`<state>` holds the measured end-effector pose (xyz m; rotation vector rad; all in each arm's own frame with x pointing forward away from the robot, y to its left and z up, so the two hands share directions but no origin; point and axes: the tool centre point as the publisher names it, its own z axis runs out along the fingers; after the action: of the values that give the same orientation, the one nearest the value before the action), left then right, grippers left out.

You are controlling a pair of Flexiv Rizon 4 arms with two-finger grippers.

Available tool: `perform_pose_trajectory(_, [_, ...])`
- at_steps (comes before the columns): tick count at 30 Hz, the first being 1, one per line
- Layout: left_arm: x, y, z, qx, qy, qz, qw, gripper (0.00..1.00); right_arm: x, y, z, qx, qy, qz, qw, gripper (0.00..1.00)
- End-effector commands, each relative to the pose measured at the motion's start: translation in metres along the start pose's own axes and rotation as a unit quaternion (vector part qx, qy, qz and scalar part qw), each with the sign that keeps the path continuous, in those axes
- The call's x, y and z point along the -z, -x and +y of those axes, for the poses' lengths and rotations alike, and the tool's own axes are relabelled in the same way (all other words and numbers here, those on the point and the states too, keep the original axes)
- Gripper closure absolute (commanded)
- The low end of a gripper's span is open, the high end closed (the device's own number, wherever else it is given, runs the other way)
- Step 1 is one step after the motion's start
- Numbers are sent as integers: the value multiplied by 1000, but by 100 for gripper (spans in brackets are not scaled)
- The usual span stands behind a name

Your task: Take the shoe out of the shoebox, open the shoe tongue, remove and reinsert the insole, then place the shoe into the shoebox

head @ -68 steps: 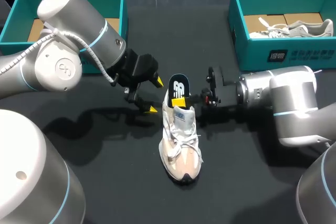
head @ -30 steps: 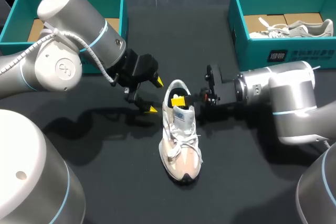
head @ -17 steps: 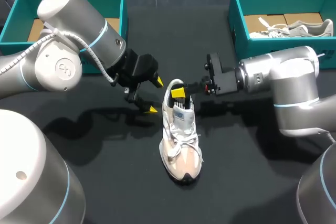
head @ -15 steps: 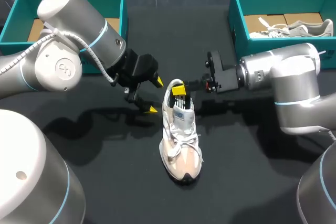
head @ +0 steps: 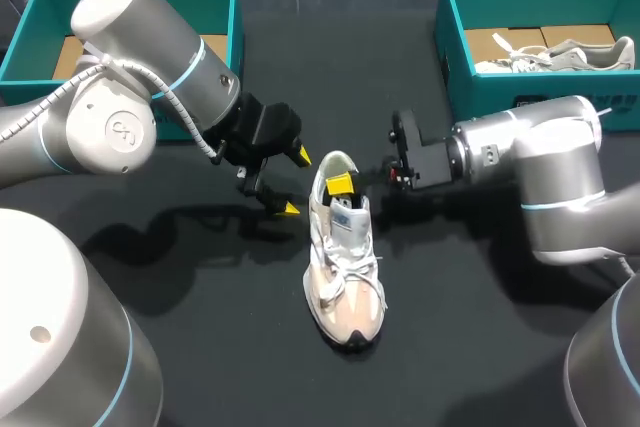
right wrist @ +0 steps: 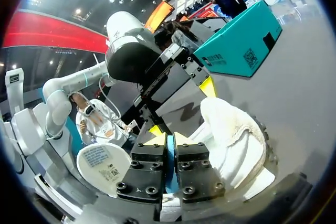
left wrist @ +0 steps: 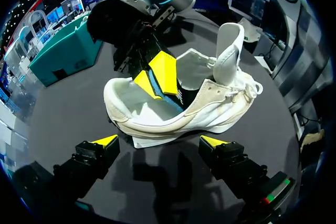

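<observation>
Inside shoe (left wrist: 178,114) heel | L-wrist: R pincer (left wrist: 156,78) nips insole (left wrist: 155,88) | head: insole hidden

No text can be read. The box (head: 455,67) at 2 o'clock on the desk (head: 450,347) bears dark print on its front wall, and the 10 o'clock box (right wrist: 236,35) a square code. Both are too small to read.
</observation>
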<state>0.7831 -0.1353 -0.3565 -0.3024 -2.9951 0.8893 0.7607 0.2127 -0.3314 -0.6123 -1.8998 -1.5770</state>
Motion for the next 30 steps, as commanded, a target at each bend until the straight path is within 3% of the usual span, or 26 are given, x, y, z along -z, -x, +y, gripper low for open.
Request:
perform_pose_trajectory(1, [0,-1,0,0,1,-1,1000,0,-5,-1,-6,-4,2,-4,1000,100])
perform_pose_trajectory(4, [0,-1,0,0,1,-1,1000,0,-3,-5,-1,9,4,-11,1000,100])
perform_pose_trajectory(8, [0,-1,0,0,1,-1,1000,0,1,-7,10,31,2,-20,999,53])
perform_pose_trajectory(9, [0,-1,0,0,1,-1,1000,0,2,-7,13,35,1,-23,999,48])
perform_pose_trajectory(15, [0,-1,0,0,1,-1,1000,0,8,-10,24,50,-15,-37,998,60])
perform_pose_trajectory(20, [0,-1,0,0,1,-1,1000,0,9,-10,27,51,-22,-44,997,83])
perform_pose_trajectory(22, [0,-1,0,0,1,-1,1000,0,9,-8,26,50,-23,-46,997,100])
perform_pose_trajectory(30, [0,-1,0,0,1,-1,1000,0,4,-3,12,28,-18,-39,999,100])
